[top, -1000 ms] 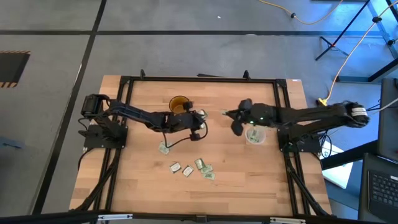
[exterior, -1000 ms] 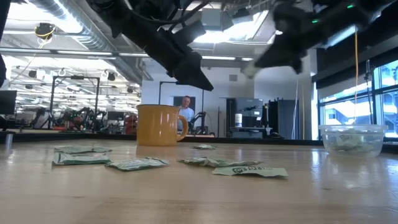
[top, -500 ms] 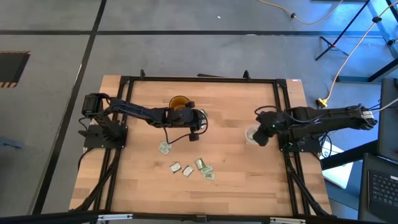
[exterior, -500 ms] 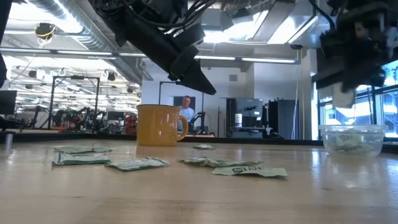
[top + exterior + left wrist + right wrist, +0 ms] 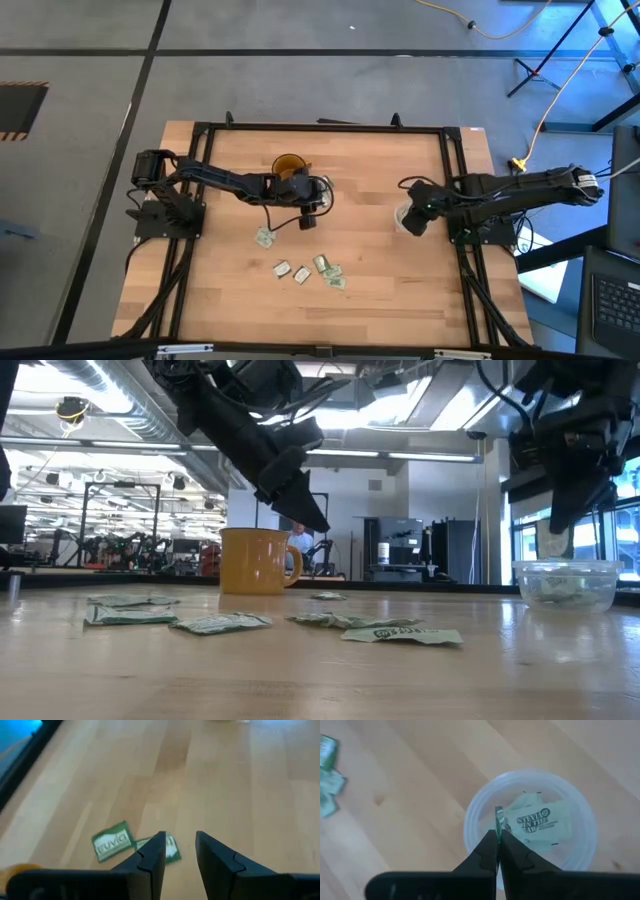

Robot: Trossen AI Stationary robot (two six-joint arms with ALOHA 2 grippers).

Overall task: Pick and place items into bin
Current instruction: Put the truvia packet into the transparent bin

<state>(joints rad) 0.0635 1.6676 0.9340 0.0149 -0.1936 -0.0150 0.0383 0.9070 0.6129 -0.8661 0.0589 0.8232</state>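
Note:
My right gripper (image 5: 498, 837) hovers over the clear cup (image 5: 530, 827), shut on a pale green packet (image 5: 498, 817) that shows edge-on. More packets (image 5: 540, 822) lie inside the cup. In the high view this gripper (image 5: 412, 218) covers most of the cup (image 5: 399, 214) near the table's right side. My left gripper (image 5: 180, 850) is open above the table beside the amber cup (image 5: 288, 166), with two packets (image 5: 112, 845) lying flat beneath it. Several packets (image 5: 322, 266) lie flat on the table's near middle. My right gripper pinches the packet between its two fingertips, by the packet's upper edge. The fingers point down from above. The packet stands on edge, lifted clear above the cup's opening.
The amber cup (image 5: 255, 560) stands at the table's far middle. The clear cup (image 5: 565, 582) stands to the right. Loose packets (image 5: 220, 623) are scattered between them toward the near edge. A black frame runs around the table's edges (image 5: 300, 128). A person shows far behind the table (image 5: 298, 535).
My right gripper has carried the packet nearer and to the right, turned to point down, and stopped over the clear cup. It has stayed shut on the packet. My left gripper has dipped a little lower beside the amber cup.

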